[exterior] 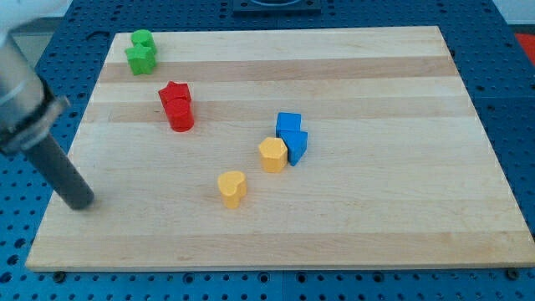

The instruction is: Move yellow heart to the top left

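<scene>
The yellow heart (231, 188) lies on the wooden board (376, 217), below the middle and a little to the view's left. My tip (81, 202) is at the board's left edge, far to the left of the yellow heart and slightly lower, touching no block. The rod rises from it toward the view's upper left.
A yellow hexagon-like block (272, 155) touches two blue blocks (291, 136) right of centre. A red star (174, 95) sits against a red cylinder (180, 117). A green cylinder (142, 39) and a green star (140, 58) occupy the top left corner.
</scene>
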